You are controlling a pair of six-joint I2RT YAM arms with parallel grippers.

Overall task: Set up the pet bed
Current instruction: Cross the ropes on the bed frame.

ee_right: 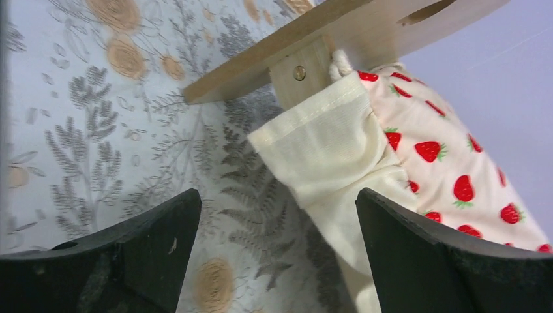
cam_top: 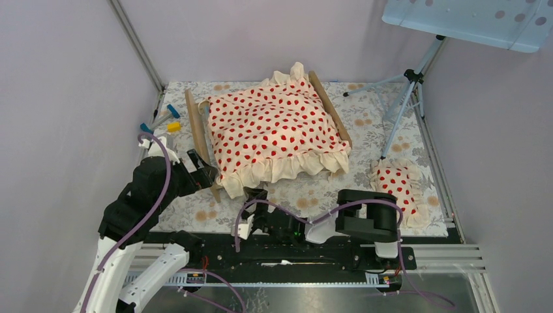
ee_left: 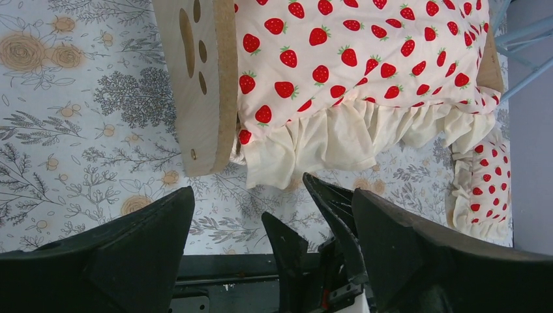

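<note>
Fingers [ee_left: 130,254] of the left gripper [ee_left: 272,195] are spread fully wide and nothing is held. The floral table mat [ee_left: 78,130] and the right gripper's fingers are seen in the gap. Left gripper is held raised, just beside the near corner of the pet bed [ee_left: 202,85], at its left end board.

Right gripper [ee_right: 277,195] is also spread wide, fingers [ee_right: 443,261] well apart, nothing clamped. Cream ruffle of the blanket [ee_right: 326,150] is hung down between these fingers, nearer one of them. Contact cannot be told.

Pet bed is placed mid-table on the mat, slightly angled, with light-wood end boards at left and right in the top view. Cut-out holes are seen in the left end board.

Bed is filled by the blanket, a cream cloth printed with red strawberries. Its ruffled edge is draped over the near side down to the mat.

Small matching pillow [cam_top: 398,184] is laid on the mat well to the right of the bed, not in it. Blue-and-yellow small items [cam_top: 172,126] are left by the far-left corner of the mat; what they are cannot be told. Tripod [cam_top: 407,98] is stood at the far right.
</note>
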